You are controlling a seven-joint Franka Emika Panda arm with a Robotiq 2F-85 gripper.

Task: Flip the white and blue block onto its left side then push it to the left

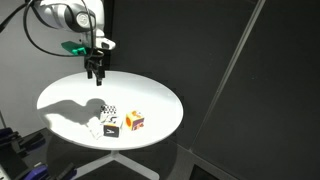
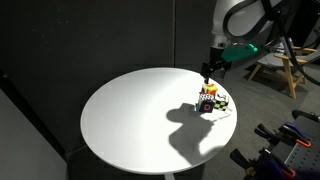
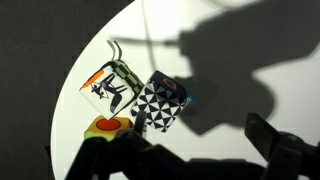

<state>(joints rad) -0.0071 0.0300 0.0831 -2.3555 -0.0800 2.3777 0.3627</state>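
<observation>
The white and blue block (image 1: 109, 114) stands on the round white table (image 1: 70, 95) near its front edge, in a tight cluster with two other cubes. In the wrist view its dark-checkered white face (image 3: 158, 107) points at the camera, with a dark blue side showing at its upper right. It also shows in an exterior view (image 2: 214, 97). My gripper (image 1: 95, 73) hangs open and empty above the table, well clear of the cluster. It also shows in an exterior view (image 2: 207, 72). In the wrist view its dark fingers (image 3: 200, 135) frame bare table below the block.
A black cube with a white mark (image 1: 111, 129) touches the block's front. An orange, yellow and red cube (image 1: 134, 121) stands beside it. In the wrist view a white face with black scribble (image 3: 106, 86) lies beside the block. Dark curtains surround the table; a wooden chair (image 2: 285, 62) stands behind it.
</observation>
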